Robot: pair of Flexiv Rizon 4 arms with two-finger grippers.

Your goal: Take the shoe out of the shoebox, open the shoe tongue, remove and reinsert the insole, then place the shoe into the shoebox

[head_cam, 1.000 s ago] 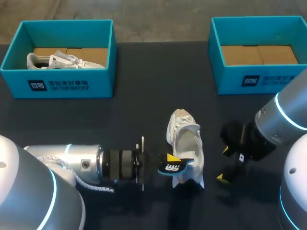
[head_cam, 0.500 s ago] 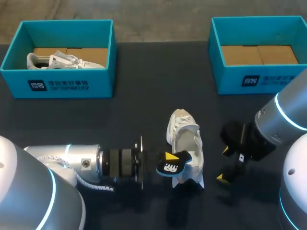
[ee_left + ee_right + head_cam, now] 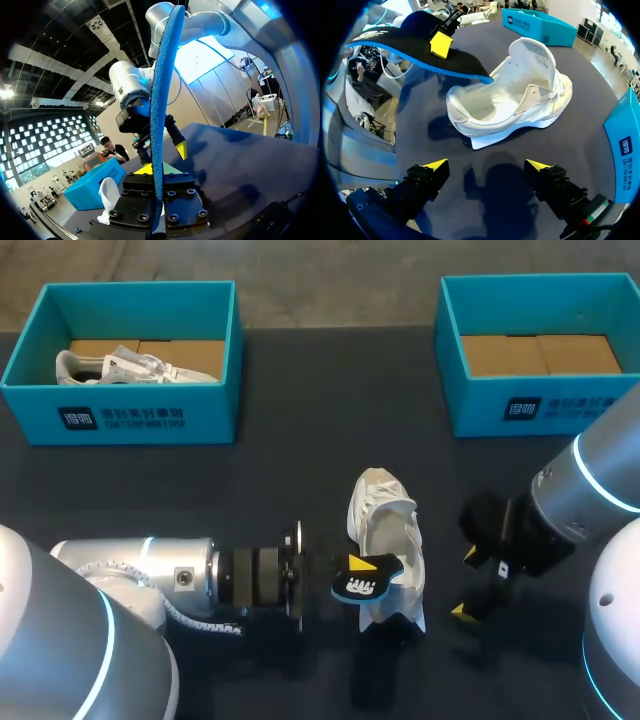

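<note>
The left tool [image 3: 352, 570], clamped on the insole [image 3: 368, 585], has edged back toward the shoe [image 3: 385, 515] from its nine o'clock. The shoe lies mid-worktop [image 3: 300, 470]. At its three o'clock the right tool [image 3: 466, 582] waits, fingers apart. Reinsertion looks to be starting.

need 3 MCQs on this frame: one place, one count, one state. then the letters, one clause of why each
1. Where is the insole?
A. held by the left gripper, by the white shoe's opening
B. lying flat inside the shoe
C. tucked under the shoe

2. How many teal shoeboxes are there?
A. one
B. two
C. three

3. The right gripper is:
A. open, holding nothing
B. shut on the shoe
C. shut on the insole

1 A: the left wrist view shows the insole clamped on edge.
2 B: the head view shows one on each side.
3 A: its tips stand wide apart with nothing between them.
</note>
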